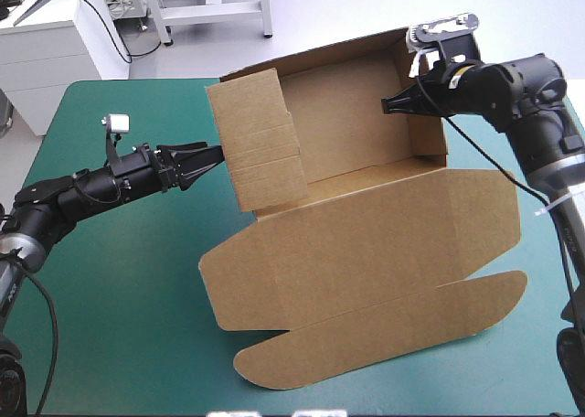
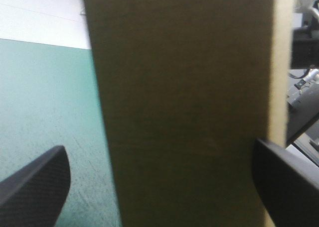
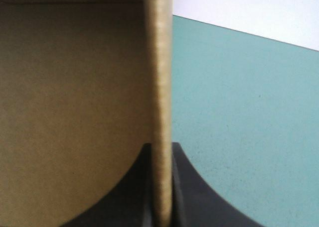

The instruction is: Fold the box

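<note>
The left claw (image 1: 208, 155) is spread wide, and the raised left wall (image 1: 260, 147) of the box (image 1: 366, 115) stands squarely ahead of its tips, at or near touching. The right claw (image 1: 395, 103) is clenched on the opposite wall. The lid (image 1: 366, 243) hangs over the table (image 1: 119, 289), toward its near edge.

The brown box (image 1: 347, 133) is held up over the teal-green cover (image 1: 110, 307), half built: back wall up, lid (image 1: 366, 243) flat on its near side, rounded flaps spread. On the box's left, the left gripper (image 1: 218, 150) is level, black fingers pointing straight at the outer face of the left wall (image 1: 260, 143). That wall stands, leaning a little, and the tip is at the board or just short of it. At the box's right wall (image 1: 430, 133), the right gripper (image 1: 388, 104) hangs across the top edge, tip pointing into the tray.
</note>
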You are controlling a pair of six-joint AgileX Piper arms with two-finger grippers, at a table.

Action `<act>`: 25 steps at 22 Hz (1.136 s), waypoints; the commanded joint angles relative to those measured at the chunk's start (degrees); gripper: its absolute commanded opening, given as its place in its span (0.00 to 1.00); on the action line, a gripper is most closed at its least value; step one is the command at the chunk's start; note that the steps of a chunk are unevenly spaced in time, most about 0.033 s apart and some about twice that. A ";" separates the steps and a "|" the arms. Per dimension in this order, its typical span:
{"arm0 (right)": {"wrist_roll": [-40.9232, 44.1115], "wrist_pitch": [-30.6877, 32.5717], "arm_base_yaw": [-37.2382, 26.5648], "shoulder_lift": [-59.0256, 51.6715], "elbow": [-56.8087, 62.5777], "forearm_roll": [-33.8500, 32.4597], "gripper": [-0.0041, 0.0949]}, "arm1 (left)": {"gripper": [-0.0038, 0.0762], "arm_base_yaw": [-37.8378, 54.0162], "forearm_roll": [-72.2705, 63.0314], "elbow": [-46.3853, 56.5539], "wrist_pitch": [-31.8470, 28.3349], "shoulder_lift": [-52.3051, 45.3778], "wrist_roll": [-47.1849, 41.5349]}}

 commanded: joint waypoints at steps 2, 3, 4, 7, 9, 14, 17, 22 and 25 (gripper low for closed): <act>6.15 -8.17 4.18 -1.13 -1.52 -6.00 0.04 | 0.96 -2.29 -3.93 -4.90 7.33 -2.28 -0.74; 6.63 -8.54 4.75 -0.84 -1.52 -6.68 0.04 | 0.96 -2.81 -3.93 -5.47 7.23 -2.28 -0.88; 7.26 -8.84 5.29 -0.56 -1.52 -7.11 0.04 | 0.96 -3.26 -3.79 -6.10 6.86 -2.28 -1.63; 9.10 -9.46 6.40 -0.17 -1.52 -8.25 0.04 | 0.96 -4.73 -1.10 -8.26 4.53 -2.28 -3.32; 9.33 -10.01 6.40 -0.17 -1.52 -7.98 0.04 | 0.96 -5.92 2.69 -10.04 0.61 -2.28 -6.47; 10.76 -10.25 6.40 -0.17 -1.52 -8.06 0.04 | 0.95 -14.35 18.58 -15.88 -17.17 -2.28 -19.74; 12.21 -10.25 6.40 -0.17 -1.52 -8.06 0.04 | 0.95 -19.49 30.55 -18.97 -28.16 -2.28 -33.11; 15.93 -10.14 6.40 -0.17 -1.52 -6.97 0.04 | 0.65 -26.76 58.53 -22.75 -34.52 -2.28 -55.52; 16.56 -9.64 6.40 -0.17 -1.52 -5.13 0.04 | 0.57 -28.34 64.49 -24.06 -35.93 -2.28 -62.55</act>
